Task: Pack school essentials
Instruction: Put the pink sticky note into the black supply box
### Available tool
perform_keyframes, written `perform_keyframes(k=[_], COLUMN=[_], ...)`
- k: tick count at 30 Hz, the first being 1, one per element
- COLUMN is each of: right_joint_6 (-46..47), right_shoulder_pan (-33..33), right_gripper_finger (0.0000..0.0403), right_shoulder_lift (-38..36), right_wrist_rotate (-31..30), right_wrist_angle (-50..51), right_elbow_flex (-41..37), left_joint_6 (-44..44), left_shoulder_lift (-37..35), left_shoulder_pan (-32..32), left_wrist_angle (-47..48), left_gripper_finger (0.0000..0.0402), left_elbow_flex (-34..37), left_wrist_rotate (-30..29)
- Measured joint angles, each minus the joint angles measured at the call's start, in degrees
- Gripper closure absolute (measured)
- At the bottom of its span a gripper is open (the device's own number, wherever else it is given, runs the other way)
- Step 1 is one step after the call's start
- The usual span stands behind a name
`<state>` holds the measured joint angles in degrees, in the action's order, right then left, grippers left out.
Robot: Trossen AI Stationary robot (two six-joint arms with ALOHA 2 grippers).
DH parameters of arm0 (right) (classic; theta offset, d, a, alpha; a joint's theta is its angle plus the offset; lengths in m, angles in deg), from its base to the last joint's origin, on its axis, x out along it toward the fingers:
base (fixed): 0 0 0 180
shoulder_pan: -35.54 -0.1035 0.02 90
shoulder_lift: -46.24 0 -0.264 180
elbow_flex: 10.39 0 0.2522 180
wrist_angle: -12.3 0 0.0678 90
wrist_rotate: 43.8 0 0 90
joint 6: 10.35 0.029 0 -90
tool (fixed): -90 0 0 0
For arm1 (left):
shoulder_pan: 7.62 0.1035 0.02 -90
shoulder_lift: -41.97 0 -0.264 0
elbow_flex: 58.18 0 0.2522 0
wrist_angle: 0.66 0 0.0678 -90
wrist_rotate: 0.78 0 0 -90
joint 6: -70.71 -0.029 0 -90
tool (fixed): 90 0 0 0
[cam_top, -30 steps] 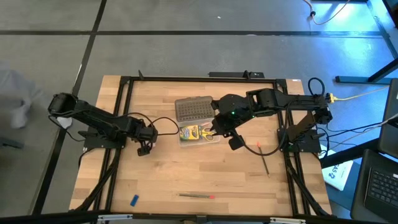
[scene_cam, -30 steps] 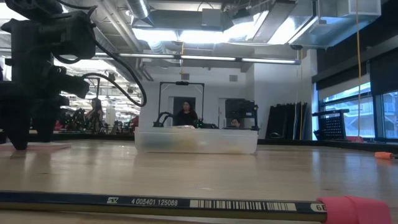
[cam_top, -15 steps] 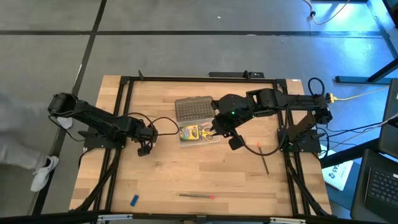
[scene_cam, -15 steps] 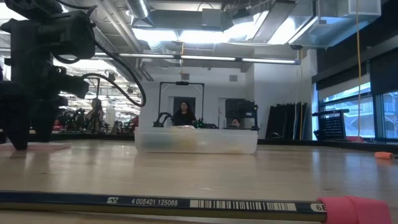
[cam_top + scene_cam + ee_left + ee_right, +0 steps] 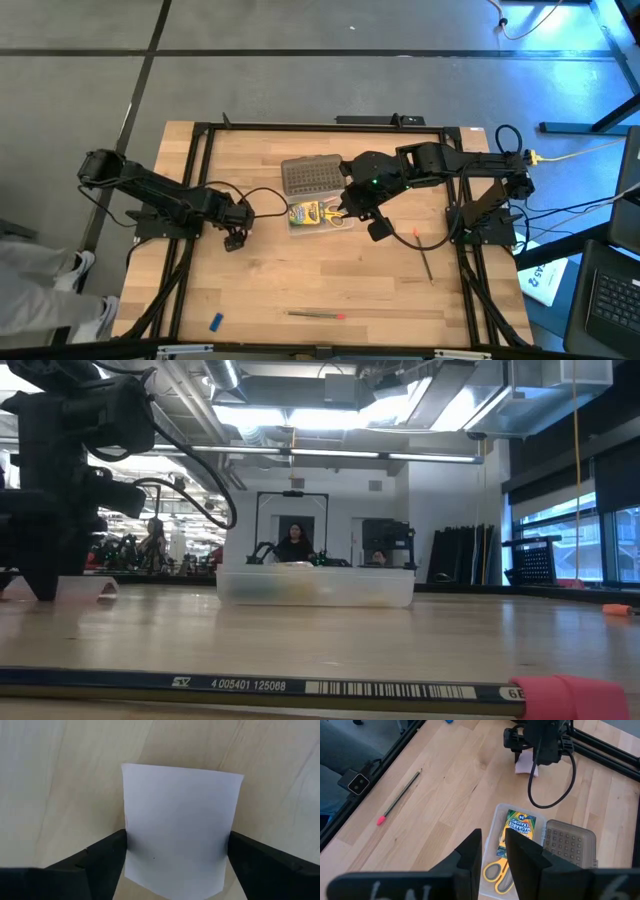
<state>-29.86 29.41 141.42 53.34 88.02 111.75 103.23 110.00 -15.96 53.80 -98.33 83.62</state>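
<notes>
My left gripper stands left of the case, shut on the pale pink square notepad. The clear case holds the green-yellow crayon box and the yellow-handled scissors. Its grey studded lid lies at its far side. My right gripper hovers just right of the case, open and empty. One pencil lies near the table's near edge, another to the right. The blue eraser lies near the near-left corner. My left gripper pinches the notepad between its two fingers, one on each of two opposite side edges. The fingers come from above, pointing down. In the low view the notepad is bowed up between the fingers, low over the table.
Black frame rails run along the table's left and right sides. The near pencil lies across the low view's foreground. Bare wood lies between the case and the near pencil. A person's legs show on the floor at the left.
My left gripper has shifted slightly toward the table's right. The notepad, which lay flat on the table under it, is now bowed up between the fingers. My right arm has kept still.
</notes>
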Motion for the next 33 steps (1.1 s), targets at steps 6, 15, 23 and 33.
perform_keyframes(k=[6,15,23,33], right_joint_6=[0.0,0.0,-0.3,4.3], right_shoulder_pan=[0.0,0.0,0.0,0.3], right_gripper_finger=[0.0315,0.0315,0.0315,0.0315], right_shoulder_lift=[0.0,0.0,0.0,-0.2], right_wrist_rotate=[0.0,0.0,0.0,-9.5], right_wrist_angle=[0.0,0.0,-0.7,-0.3], right_elbow_flex=[0.0,0.0,0.0,0.0], left_joint_6=[0.4,1.7,1.6,-1.6], left_shoulder_lift=[-0.2,-0.1,-0.1,0.6], left_shoulder_pan=[0.0,0.1,0.1,-0.3], left_wrist_angle=[0.0,0.5,0.7,0.1], left_gripper_finger=[0.008,0.008,0.008,0.008], left_elbow_flex=[0.0,-3.9,-12.4,-20.7], left_wrist_rotate=[0.2,0.2,0.6,-4.1])
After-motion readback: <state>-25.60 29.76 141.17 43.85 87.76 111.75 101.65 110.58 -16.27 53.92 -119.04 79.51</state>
